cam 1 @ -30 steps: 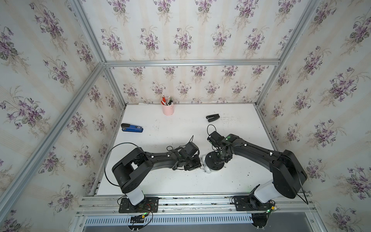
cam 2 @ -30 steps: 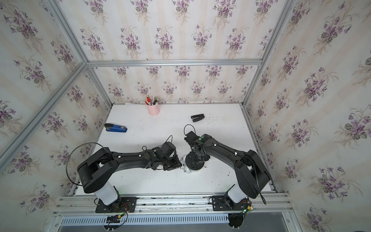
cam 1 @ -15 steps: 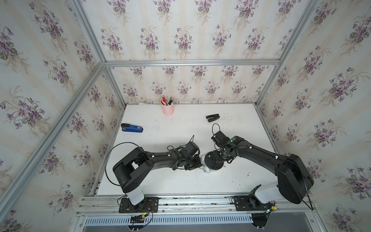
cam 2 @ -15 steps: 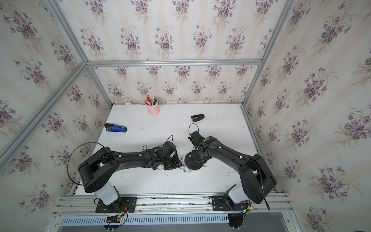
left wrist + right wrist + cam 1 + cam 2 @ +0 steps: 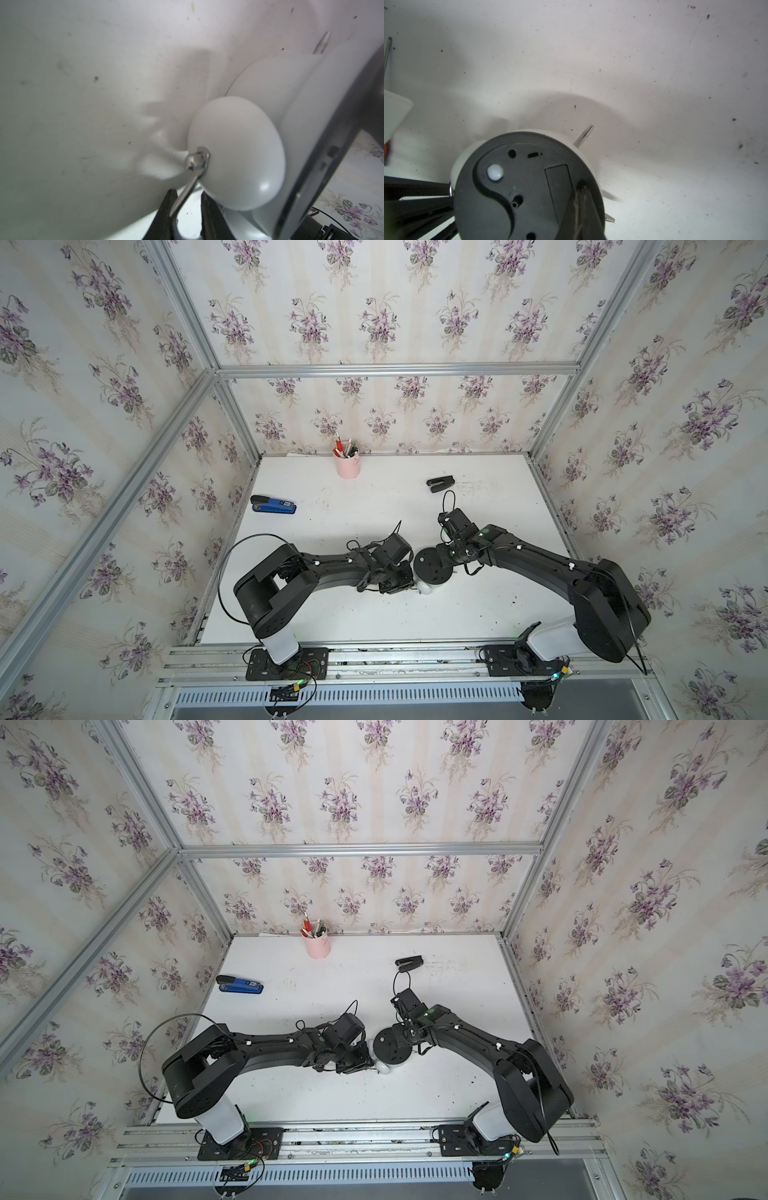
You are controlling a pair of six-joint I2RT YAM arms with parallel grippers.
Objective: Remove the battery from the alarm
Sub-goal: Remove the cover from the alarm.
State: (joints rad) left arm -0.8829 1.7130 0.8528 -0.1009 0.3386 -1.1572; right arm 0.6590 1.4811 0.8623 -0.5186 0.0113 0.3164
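In both top views the alarm (image 5: 432,568) is laid face down on the table (image 5: 374,497). In the left wrist view its metal handle (image 5: 193,182) is pinched by the barely parted left gripper (image 5: 187,199). In the right wrist view the closed right gripper (image 5: 581,193) is pressed at the battery cover (image 5: 557,178); the battery, hidden, is probably beneath. A light, slick, rigid cell is expected, best gripped across its middle.

Desk clutter on a white tabletop (image 5: 374,614), flowered wallpaper (image 5: 374,323) all around.
A pink pen cup (image 5: 347,466) stands far beyond the left fingers (image 5: 161,224), at the tabletop's far edge; a blue stapler (image 5: 273,504) lies well out to their left; a small black stapler (image 5: 440,484) lies beyond the right fingers (image 5: 581,218).
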